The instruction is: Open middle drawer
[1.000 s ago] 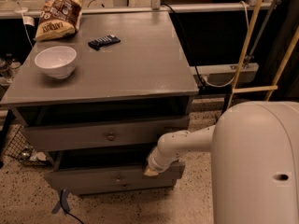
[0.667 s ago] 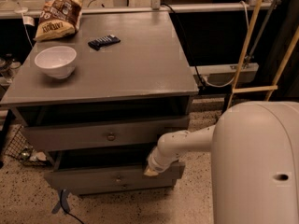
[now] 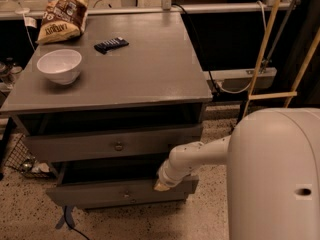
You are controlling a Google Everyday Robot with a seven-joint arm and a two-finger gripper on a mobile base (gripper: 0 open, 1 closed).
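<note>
Cabinet with the middle drawer (image 3: 90, 197) standing forward of the carcass. A dark opening shows above its front, so the pull appears partly or largely done, though how much travel remains cannot be judged. The gripper (image 3: 162, 184), at the end of the white arm (image 3: 200, 156), sits at the upper right edge of that front, to the right of the small knob (image 3: 127, 195) — it is closed, but whether it has hold of the edge cannot be told. The taller drawer (image 3: 75, 146) lies above.
</note>
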